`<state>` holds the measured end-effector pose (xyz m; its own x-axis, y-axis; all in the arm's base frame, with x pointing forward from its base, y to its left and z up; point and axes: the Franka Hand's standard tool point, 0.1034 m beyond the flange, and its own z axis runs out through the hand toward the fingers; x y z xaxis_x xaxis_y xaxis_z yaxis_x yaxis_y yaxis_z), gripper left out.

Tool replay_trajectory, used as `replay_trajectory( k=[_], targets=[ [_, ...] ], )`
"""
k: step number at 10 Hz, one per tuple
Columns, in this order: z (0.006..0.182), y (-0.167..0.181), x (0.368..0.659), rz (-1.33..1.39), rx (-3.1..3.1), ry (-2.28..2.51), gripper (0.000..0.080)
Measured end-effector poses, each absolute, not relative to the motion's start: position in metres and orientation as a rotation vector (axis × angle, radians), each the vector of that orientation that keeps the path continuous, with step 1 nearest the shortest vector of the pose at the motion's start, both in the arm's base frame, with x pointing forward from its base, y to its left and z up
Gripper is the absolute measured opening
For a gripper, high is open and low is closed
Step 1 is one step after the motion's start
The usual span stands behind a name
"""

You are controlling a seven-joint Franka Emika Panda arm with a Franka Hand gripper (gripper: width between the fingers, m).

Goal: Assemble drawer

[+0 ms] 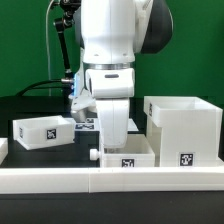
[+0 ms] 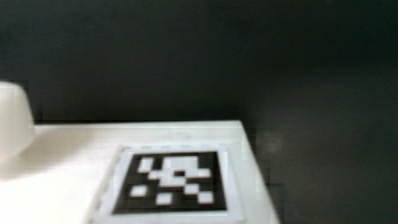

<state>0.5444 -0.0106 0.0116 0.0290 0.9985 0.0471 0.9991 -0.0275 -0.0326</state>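
One tray (image 1: 126, 158) beside open-topped housing (image 1: 183, 128).

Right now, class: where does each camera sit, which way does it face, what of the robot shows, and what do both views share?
Exterior view: off the arm, low before the table, facing the rail, left tray, middle tray and box; arm and end effector show.
Wrist view: on the wrist, facing down onto a tagged white part and black table; no robot part clearly shows.
Shared: probably the middle tray.

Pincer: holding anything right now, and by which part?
Cannot tell. The pincer is down at the small white plastic tray nearest the camera, but neither view shows its tips gripping anything.
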Motion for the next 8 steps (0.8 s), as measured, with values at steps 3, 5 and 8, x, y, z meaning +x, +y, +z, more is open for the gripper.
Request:
replay_trajectory(
  k=[3,5,8],
  targets=[
    [0.0107,-0.0121,0.5438,-0.015,-2.219,-2.143,0.0042],
    [0.0090,-0.0114,0.5446,-0.014,-2.209,-2.151,0.0042],
    [0.0085,-0.0094,0.5483,-0.034,-2.223,-2.165,0.0042]
  ],
)
